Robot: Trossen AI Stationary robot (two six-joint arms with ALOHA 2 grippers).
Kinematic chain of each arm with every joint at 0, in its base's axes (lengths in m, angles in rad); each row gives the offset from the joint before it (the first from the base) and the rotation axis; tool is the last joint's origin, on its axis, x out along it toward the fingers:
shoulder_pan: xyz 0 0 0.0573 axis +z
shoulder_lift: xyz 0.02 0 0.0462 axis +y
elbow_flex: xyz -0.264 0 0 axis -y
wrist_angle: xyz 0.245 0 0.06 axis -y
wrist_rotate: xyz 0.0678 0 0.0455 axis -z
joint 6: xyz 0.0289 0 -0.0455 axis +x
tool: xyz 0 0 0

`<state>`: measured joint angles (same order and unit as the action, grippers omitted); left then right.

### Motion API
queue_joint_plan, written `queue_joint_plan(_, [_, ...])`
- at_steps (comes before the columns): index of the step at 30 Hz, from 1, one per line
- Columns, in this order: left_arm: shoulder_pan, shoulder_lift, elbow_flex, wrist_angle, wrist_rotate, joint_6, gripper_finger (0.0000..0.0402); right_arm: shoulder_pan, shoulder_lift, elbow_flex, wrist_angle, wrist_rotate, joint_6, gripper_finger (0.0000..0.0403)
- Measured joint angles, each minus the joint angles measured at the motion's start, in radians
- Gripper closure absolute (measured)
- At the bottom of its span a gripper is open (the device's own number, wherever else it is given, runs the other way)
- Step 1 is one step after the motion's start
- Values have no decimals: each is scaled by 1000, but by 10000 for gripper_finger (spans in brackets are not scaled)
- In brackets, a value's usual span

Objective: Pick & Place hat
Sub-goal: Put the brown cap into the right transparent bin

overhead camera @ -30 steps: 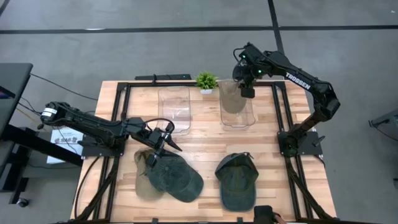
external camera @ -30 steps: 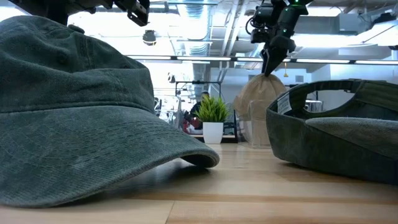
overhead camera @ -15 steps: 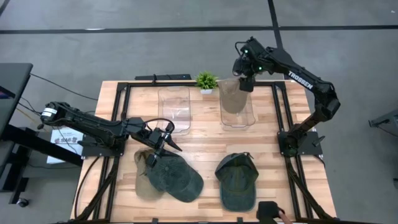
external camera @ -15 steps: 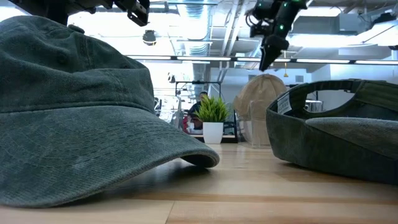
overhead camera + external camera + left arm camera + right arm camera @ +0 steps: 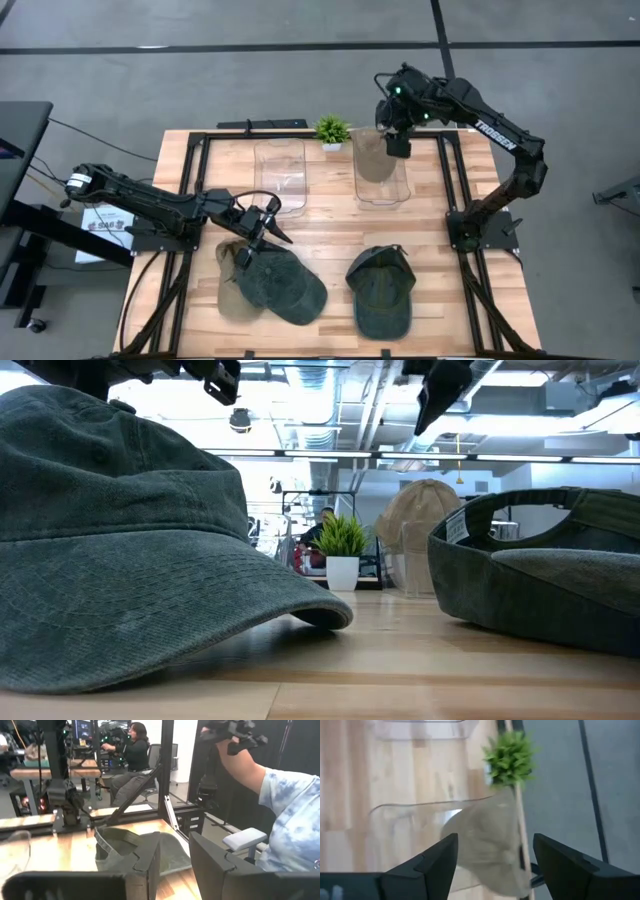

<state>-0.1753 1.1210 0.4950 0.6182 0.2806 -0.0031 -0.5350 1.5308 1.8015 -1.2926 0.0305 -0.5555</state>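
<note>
We found right gripper (image 5: 397, 148) raised above right clear bin (image 5: 381, 187), fingers (image 5: 436, 861) spread wide, holding nothing. Tan hat (image 5: 374, 152) sat in that bin at far end, beside small potted plant (image 5: 331, 129). Left clear bin (image 5: 280, 176) stood alongside. Left gripper (image 5: 268, 228) hovered at green cap (image 5: 282, 284) lying over another tan hat (image 5: 232, 290), near table (image 5: 330, 225) front; its jaws were part open. Second green cap (image 5: 382, 290) lay upturned, front right.

Beige hat (image 5: 377, 152) sits in right clear bin (image 5: 382, 193). Two green hats (image 5: 283, 288) (image 5: 382, 293) lie on bench front; beige one (image 5: 232, 283) seemingly beneath the left.
</note>
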Motion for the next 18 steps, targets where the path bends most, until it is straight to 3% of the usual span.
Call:
queue_joint_plan(8, [-1, 0, -28, 3, 0, -11, 302, 232, -73, 0, -91, 15, 189, 215])
queue_joint_plan(14, [-30, 0, -35, 3, 8, -64, 302, 434, -137, -18, -108, -161, 360, 253])
queue_joint_plan(18, [-70, 0, -35, 3, 16, -63, 302, 601, -196, -147, -20, -28, 488, 267])
